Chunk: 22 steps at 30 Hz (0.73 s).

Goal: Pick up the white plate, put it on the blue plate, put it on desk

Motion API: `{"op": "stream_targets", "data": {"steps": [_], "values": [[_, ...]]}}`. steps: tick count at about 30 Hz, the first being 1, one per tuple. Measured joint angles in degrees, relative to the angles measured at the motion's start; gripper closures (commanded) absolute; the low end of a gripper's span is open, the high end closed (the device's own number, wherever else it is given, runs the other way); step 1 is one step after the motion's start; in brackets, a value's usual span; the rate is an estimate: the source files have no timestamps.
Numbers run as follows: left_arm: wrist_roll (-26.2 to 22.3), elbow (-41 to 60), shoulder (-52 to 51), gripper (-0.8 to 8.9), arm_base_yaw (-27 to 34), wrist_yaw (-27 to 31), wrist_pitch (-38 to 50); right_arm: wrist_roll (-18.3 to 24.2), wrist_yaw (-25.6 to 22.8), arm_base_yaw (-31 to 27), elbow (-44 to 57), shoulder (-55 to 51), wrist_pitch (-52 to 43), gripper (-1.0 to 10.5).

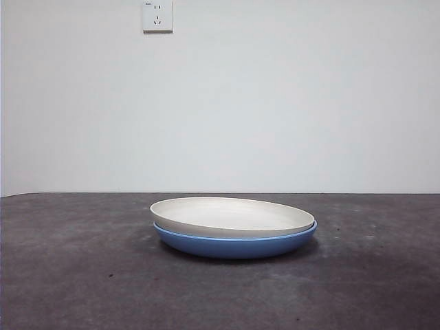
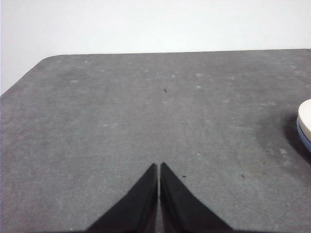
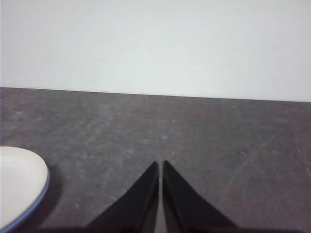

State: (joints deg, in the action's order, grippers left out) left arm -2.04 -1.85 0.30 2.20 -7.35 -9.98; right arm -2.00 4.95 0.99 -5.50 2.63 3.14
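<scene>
The white plate (image 1: pixel 230 214) rests nested inside the blue plate (image 1: pixel 234 244) in the middle of the desk (image 1: pixel 69 275). Neither arm shows in the front view. My left gripper (image 2: pixel 159 165) is shut with nothing in it, over bare desk, with the stacked plates' edge (image 2: pixel 305 121) off to one side. My right gripper (image 3: pixel 160 163) is also shut and empty above the desk, and the white plate (image 3: pixel 19 182) with its blue rim (image 3: pixel 29 213) lies beside it, apart from the jaws.
A white wall with a power socket (image 1: pixel 157 16) stands behind the desk. The desk's rounded far corner (image 2: pixel 46 59) shows in the left wrist view.
</scene>
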Motion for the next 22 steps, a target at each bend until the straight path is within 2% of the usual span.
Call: {"op": "stream_targets", "data": {"steps": [8,15,22], "values": [[0.0,0.0,0.0,8.05,0.0,0.0,0.0,-2.32,-1.79,0.0,4.42,-2.34,0.33,9.4],[0.0,0.0,0.0,8.05,0.0,0.0,0.0,-3.06,-2.12,0.0,4.55,-2.32,6.58,9.4],[0.0,0.0,0.0,8.05,0.0,0.02,0.0,-4.48,-2.01,0.0,4.57,-2.34,6.36,9.4]]}}
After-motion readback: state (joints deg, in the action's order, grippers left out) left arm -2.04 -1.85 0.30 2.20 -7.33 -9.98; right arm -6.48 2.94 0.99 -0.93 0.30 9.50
